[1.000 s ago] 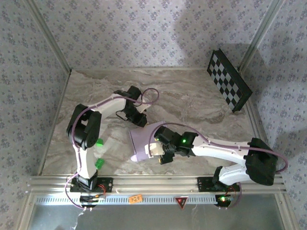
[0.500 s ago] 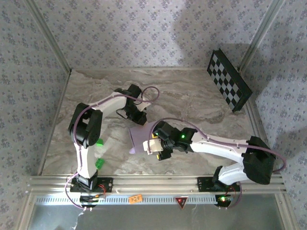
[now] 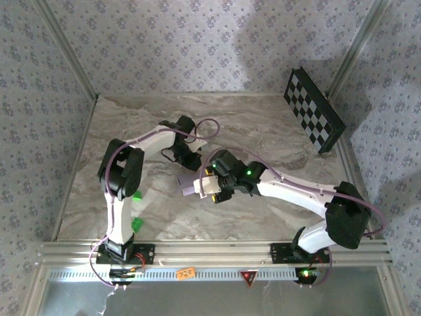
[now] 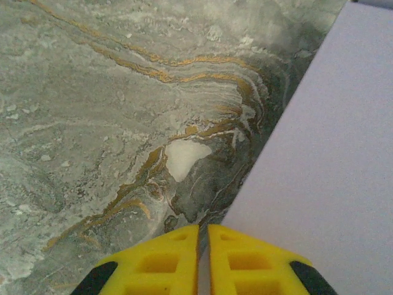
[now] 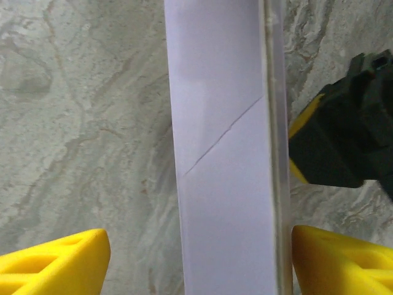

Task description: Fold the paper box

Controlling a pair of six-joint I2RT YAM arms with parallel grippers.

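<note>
1. While the paper box [image 3: 189, 182] sits near the middle of the table [image 3: 276, 138], between the two grippers, I judge the folding to be about midway. The lavender card is gathered into a narrow, partly closed shape, not yet a flat square box.
2. The right gripper [image 5: 199, 249] reaches in from the right with its fingers spread wide, one on either side of a lavender panel that runs up between them. Bare table shows between one finger and the card, and the other finger stands just beside the panel's edge. It pinches nothing.
3. The left gripper [image 4: 202, 246] is at the far side of the box with its fingers pressed together. The card's edge runs down to one fingertip, and I cannot tell whether that thin edge is nipped between them.
4. The next move, as I read it, is for the right fingers to close squarely across the panel and press the fold home while the left steadies the far edge. A diagonal crease [image 5: 221, 141] crosses the panel, so a squeeze off that line could buckle the card.
5. Room is tight where the two grippers meet, because the left one's dark body sits just beside the panel's edge. Open table lies to the near, left and right of the box. The checkerboard panel [image 3: 314, 110] leans at the far right, well apart.
</note>
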